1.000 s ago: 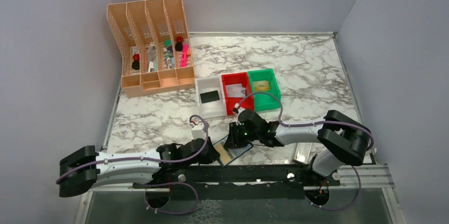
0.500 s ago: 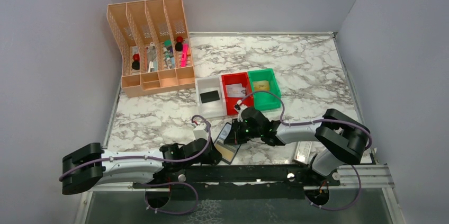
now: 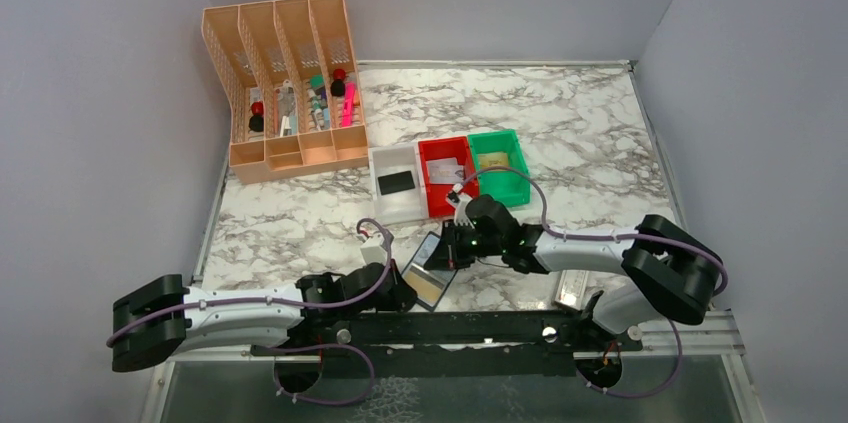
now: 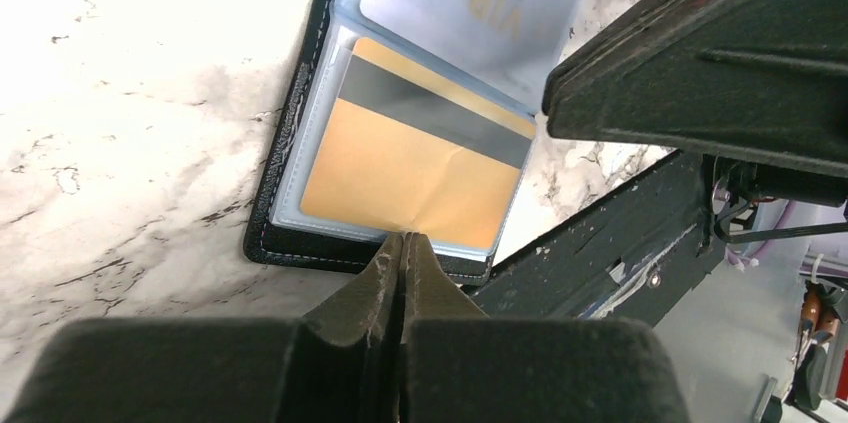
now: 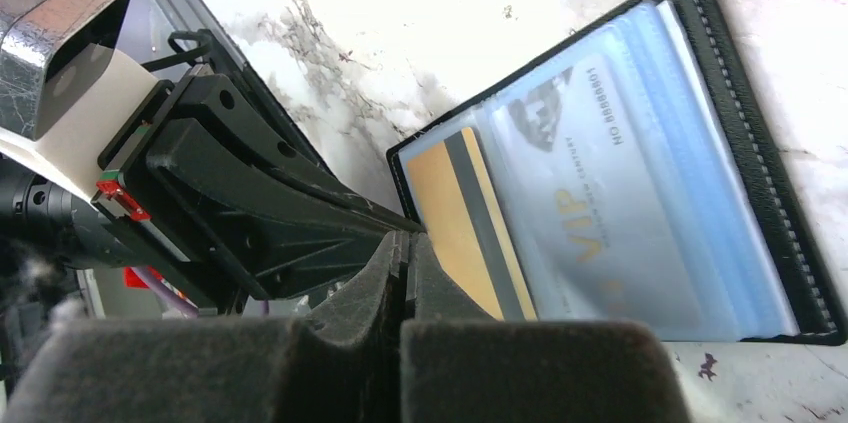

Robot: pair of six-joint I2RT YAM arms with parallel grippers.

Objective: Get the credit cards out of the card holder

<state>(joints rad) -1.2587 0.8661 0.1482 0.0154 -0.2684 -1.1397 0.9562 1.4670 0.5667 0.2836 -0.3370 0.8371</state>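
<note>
At the near edge of the table [image 3: 590, 143]: card holder [image 3: 430, 271] lies open, gold card [image 4: 410, 168] in its clear pocket.
Left pincer [image 4: 403, 241]: closed tight, tips at the holder's black rim.
Right pincer [image 5: 405, 241]: closed tight, tips by the gold card's corner.

Each arm consists of white tubular links joined by bulky matt-black joint housings; the left arm [image 3: 240, 309] and the right arm [image 3: 585, 251] share this construction. A purple cable [image 3: 260, 300] runs along the outside of each arm and forms a free loop near the wrist. Both bases are fixed to a black rail [image 3: 450, 328] fitted with round silver screw heads [image 3: 548, 331]. The left pincer [image 4: 403, 241] and the right pincer [image 5: 405, 248] each carry two dark, wedge-shaped fingers [image 4: 370, 288] with a rough, grainy surface, tapering to thin tips. The left wrist housing [image 5: 230, 208] is black and angular, with a small red-and-green marking [image 5: 118, 193].
</note>
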